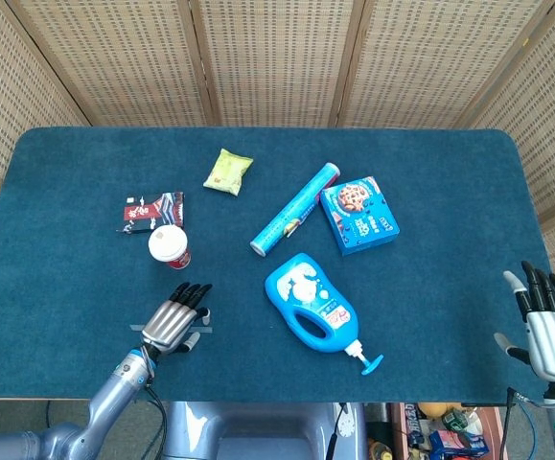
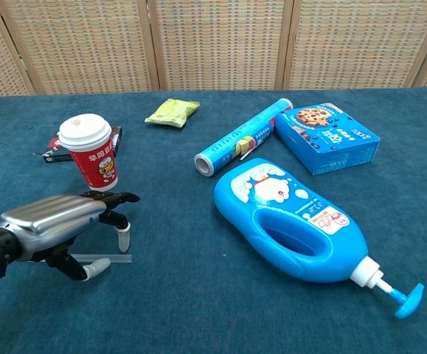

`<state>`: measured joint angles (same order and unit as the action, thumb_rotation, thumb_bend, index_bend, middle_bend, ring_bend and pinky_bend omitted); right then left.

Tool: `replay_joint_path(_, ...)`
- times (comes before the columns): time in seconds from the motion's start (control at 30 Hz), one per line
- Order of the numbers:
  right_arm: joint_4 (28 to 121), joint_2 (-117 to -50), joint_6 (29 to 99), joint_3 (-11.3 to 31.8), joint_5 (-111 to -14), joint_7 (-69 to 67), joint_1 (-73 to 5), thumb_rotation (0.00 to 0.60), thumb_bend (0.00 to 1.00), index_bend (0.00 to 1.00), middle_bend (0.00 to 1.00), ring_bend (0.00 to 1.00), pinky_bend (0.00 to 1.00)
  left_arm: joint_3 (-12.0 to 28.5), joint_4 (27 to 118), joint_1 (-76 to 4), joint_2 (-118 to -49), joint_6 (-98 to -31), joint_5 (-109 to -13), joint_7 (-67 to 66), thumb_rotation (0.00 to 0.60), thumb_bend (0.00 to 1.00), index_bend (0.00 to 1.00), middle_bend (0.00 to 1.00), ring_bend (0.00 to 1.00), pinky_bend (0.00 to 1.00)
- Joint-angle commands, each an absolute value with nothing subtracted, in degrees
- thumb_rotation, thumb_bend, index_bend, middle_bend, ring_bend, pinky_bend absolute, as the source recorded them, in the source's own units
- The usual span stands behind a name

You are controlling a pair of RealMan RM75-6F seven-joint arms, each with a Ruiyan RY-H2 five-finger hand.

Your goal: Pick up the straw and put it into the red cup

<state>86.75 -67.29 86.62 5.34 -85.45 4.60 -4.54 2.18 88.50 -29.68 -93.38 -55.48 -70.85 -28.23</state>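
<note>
Hovering my left hand (image 2: 66, 225) low over the tabletop (image 1: 430, 172), fingers spread and holding nothing, so it straddles the straw (image 2: 106, 258) lying flat underneath; red cup (image 2: 88, 151) stands upright just beyond, lid on

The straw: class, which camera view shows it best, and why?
The chest view: the straw lies flat on the table under the left hand, its end poking out clearly. In the head view only a faint sliver shows beside the hand.
</note>
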Motion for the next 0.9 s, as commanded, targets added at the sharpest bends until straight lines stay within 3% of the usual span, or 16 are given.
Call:
replay_joint_path(0.03,86.74,-67.27,86.54,5.32,-85.41,4.47,-4.56,0.600,0.00,0.00,0.00,0.00,0.00,1.79,88.00,-29.79,-93.92,-55.87,-71.23,-28.13,0.600,0.45,0.42,0.00,0.00,0.00)
replay_joint_path(0.9,86.57,-67.23,85.95,5.16,-85.22,4.04,-4.77,0.600,0.00,0.00,0.00,0.00,0.00,-0.52,79.91,-28.85,-98.68,-60.10,-78.18,-22.48,0.600,0.45,0.45,0.00,0.00,0.00)
